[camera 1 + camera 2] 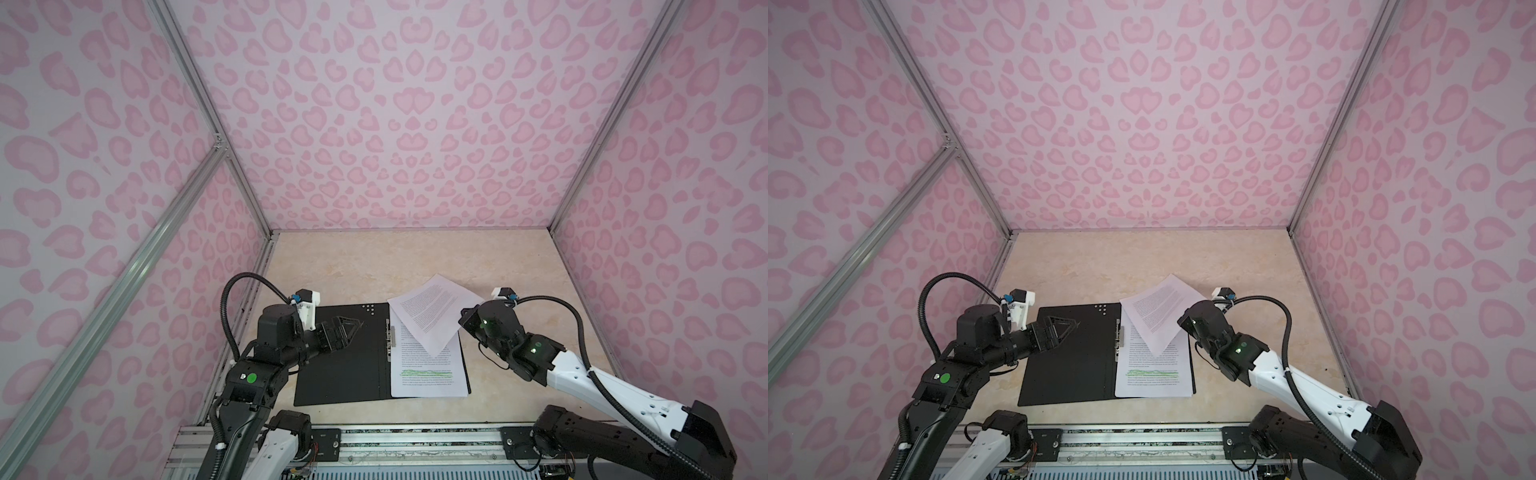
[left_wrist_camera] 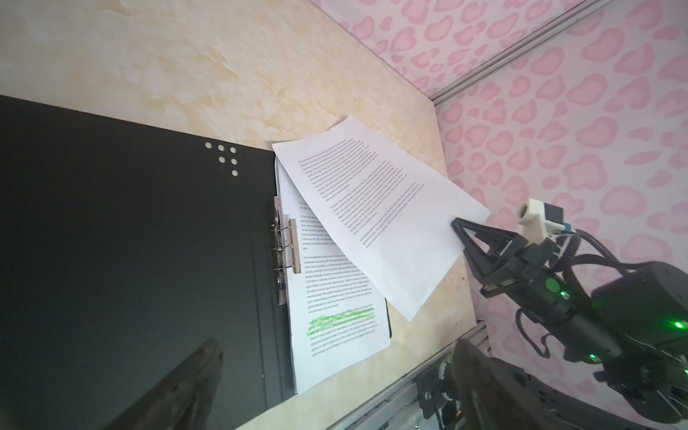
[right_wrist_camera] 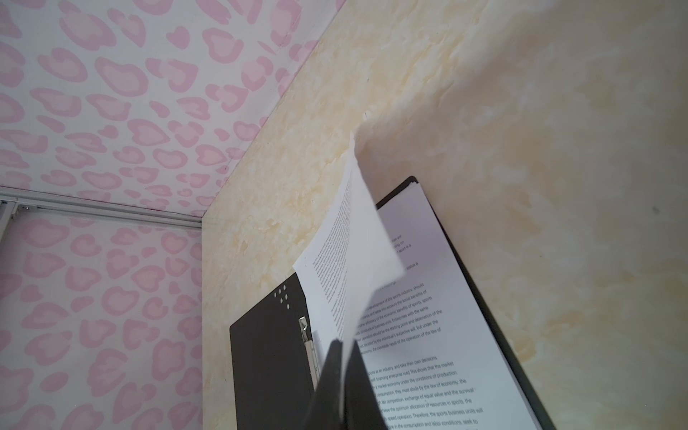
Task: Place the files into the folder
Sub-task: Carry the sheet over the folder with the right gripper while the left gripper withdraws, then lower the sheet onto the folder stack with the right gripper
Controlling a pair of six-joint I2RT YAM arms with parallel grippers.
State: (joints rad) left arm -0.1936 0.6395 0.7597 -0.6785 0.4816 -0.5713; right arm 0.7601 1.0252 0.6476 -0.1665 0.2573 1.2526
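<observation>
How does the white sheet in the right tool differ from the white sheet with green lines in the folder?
The right tool pinches one white printed sheet at an edge; the white sheet with green lines lies flat in the open black folder. The held sheet is skewed, the flat one squared to the folder. Both carry dense black text.

Top sheet of the files (image 3: 428, 353), lying in the folder (image 3: 268, 372): black print, partly legible: "sports as an industry, and take their own decisions"; "market economy under the conditions of production"; "exchange of equal value". On the lifted sheet (image 3: 346, 260), print too fine to read.
</observation>
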